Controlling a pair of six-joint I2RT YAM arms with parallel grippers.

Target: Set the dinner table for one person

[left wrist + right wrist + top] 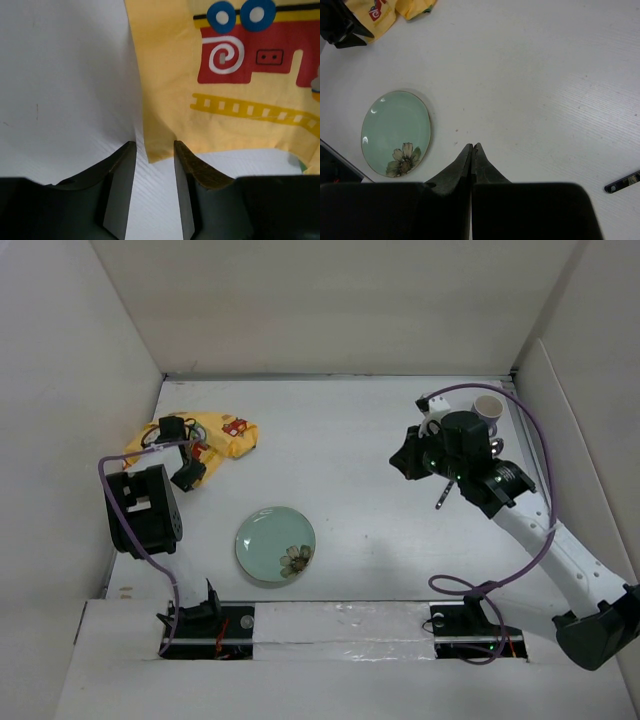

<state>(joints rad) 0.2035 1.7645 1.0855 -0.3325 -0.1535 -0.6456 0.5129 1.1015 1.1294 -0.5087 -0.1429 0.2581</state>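
The dinner table (340, 430) is the white surface. A pale green plate (275, 543) with a flower print lies near its front left; it also shows in the right wrist view (395, 131). A yellow cloth (215, 432) printed with cars lies crumpled at the back left. My left gripper (187, 476) is open at the cloth's near edge, and a corner of the cloth (156, 150) lies between the fingertips (129, 150). My right gripper (471, 146) is shut and empty above the table, right of the plate.
A white cup (487, 408) stands at the back right behind the right arm. A dark-handled utensil (441, 498) lies under the right arm and shows at the right edge of the right wrist view (622, 182). Walls enclose the table.
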